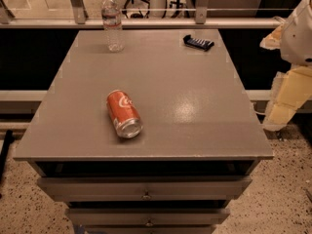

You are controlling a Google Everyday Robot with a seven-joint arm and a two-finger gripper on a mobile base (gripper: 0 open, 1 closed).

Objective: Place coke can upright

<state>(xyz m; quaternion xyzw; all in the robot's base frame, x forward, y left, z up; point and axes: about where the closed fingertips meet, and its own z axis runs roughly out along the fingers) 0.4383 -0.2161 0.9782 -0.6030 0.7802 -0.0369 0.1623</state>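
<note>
The red aluminium coke can point(124, 114) lies on the grey worktop point(195, 106) toward 7 o'clock. A clear plastic water bottle point(112, 22) stands at 11, a dark flat packet point(198, 42) lies at 1, and the hand point(284, 106) is off the edge at 3.

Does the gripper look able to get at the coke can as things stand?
Probably yes. The gripper hangs to the right of the table; the coke can lies on its side near the front, with nothing between them. The water bottle and dark wrapped bar sit at the far edge.
</note>
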